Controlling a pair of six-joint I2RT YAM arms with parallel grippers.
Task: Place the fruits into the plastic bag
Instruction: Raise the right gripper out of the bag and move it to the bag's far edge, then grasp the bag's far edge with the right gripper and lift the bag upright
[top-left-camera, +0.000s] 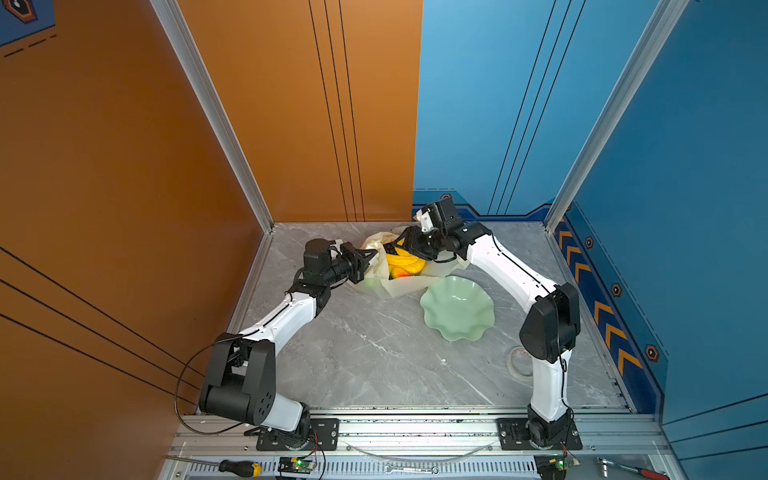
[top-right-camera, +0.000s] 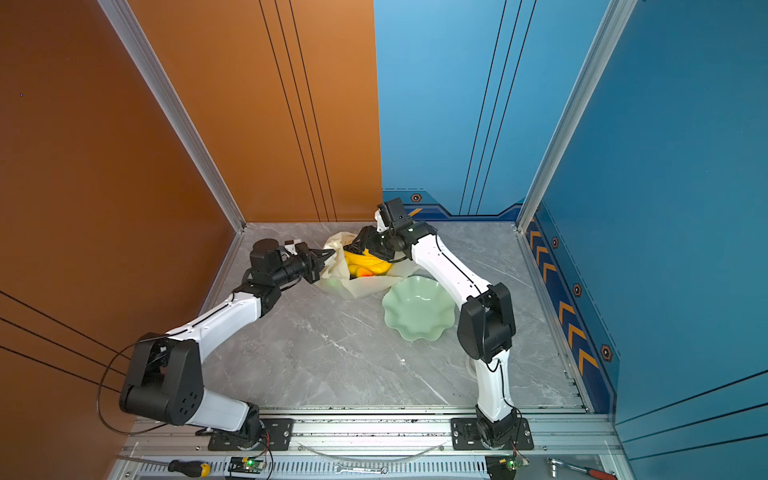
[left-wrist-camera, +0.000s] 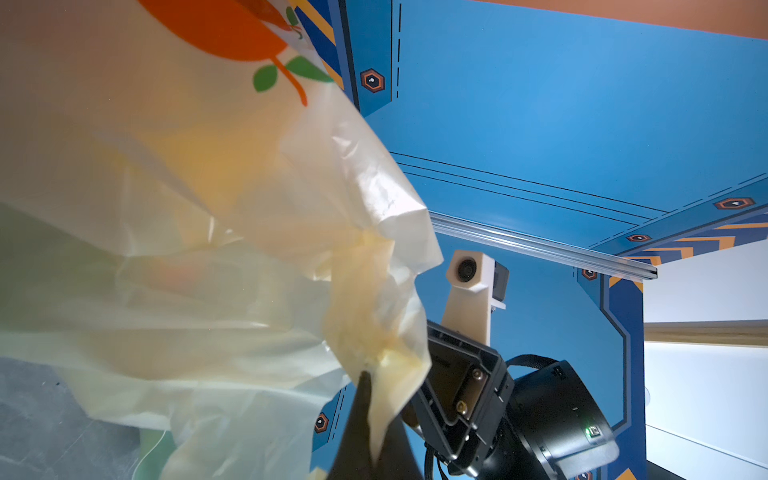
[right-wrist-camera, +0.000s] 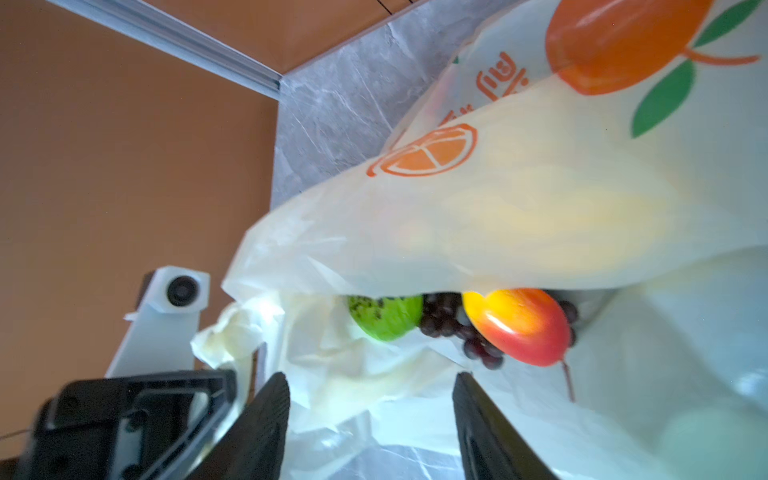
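The plastic bag (top-left-camera: 409, 284) (top-right-camera: 365, 286) lies crumpled at the back of the table, its mouth held up. My left gripper (top-left-camera: 368, 261) (left-wrist-camera: 372, 415) is shut on the bag's rim on its left side. In both top views a yellow banana bunch (top-left-camera: 405, 262) (top-right-camera: 365, 262) and a red-yellow mango (top-left-camera: 399, 273) show inside the bag. My right gripper (top-left-camera: 399, 243) (right-wrist-camera: 370, 380) hovers open at the bag's mouth with nothing clamped. The right wrist view looks into the bag (right-wrist-camera: 498, 208) at a bumpy green fruit (right-wrist-camera: 386, 316), dark grapes (right-wrist-camera: 444, 320) and a mango (right-wrist-camera: 519, 328).
A pale green wavy-rimmed dish (top-left-camera: 457, 307) (top-right-camera: 417, 307) stands right of the bag, touching its film. A tape roll (top-left-camera: 517, 361) lies by the right arm. A screwdriver (top-left-camera: 241, 467) and a wrench (top-left-camera: 411, 470) rest on the front rail. Walls close in behind the bag.
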